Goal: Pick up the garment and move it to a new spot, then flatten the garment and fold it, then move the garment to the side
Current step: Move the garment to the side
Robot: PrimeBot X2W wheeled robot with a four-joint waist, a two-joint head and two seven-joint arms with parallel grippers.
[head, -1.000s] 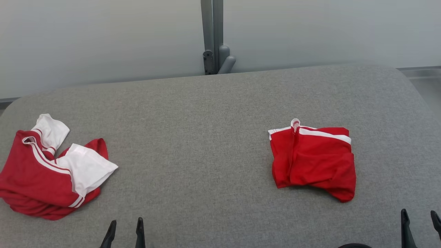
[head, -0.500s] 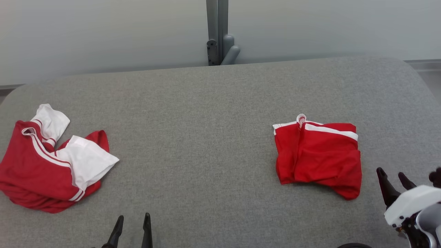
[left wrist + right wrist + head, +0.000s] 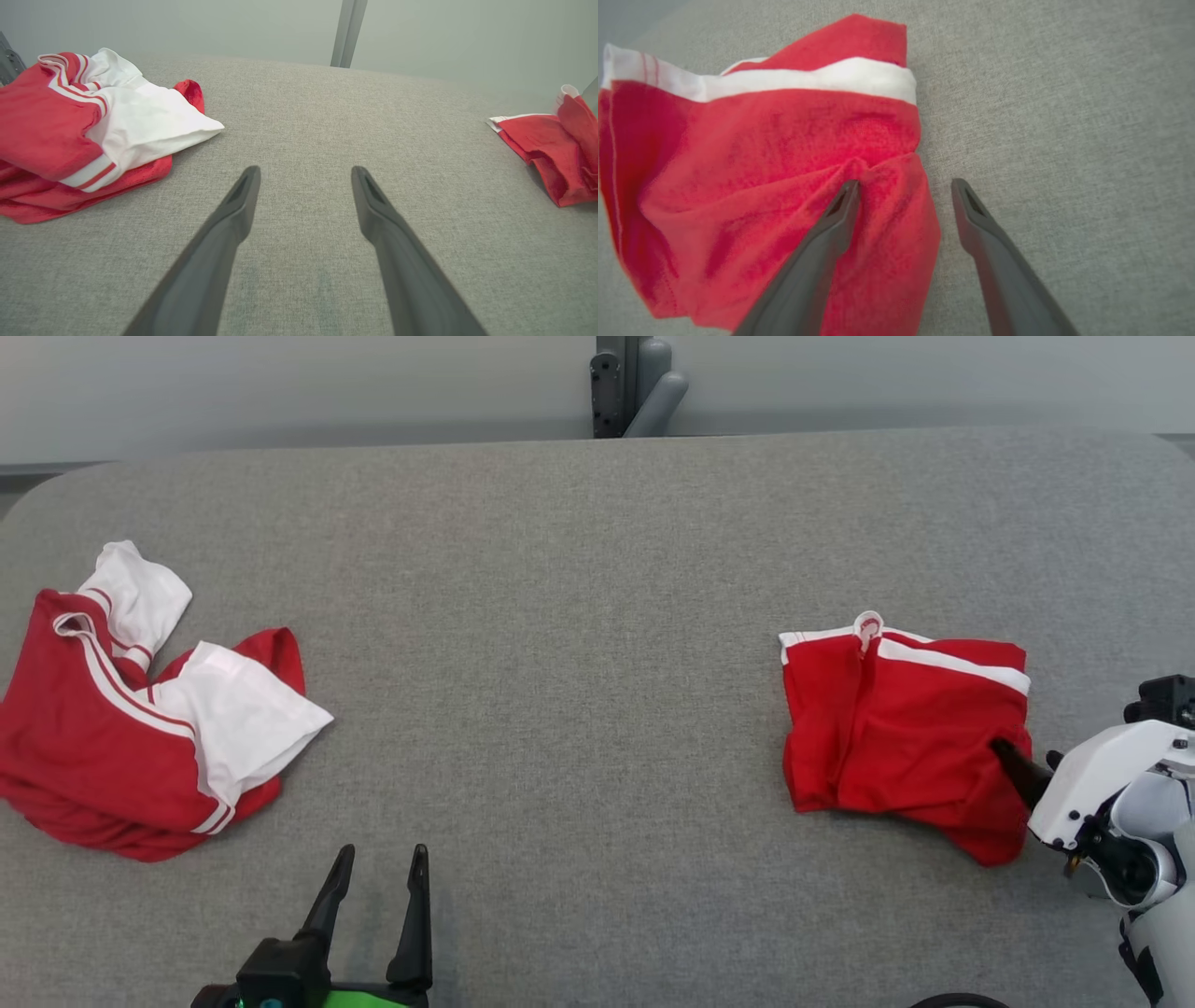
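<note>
My right gripper stands spread astride the edge of the red, white-banded cloth garment, left gripper spread and empty; I judge nothing lifted, only tidying the folded garment outstanding.

The grey fabric-covered bench had rounded far corners; a crumpled red-and-white garment lay near its left edge, one white panel uppermost, striped trim showing; a grey post with a bracket stood just behind the far edge, before a pale wall.
</note>
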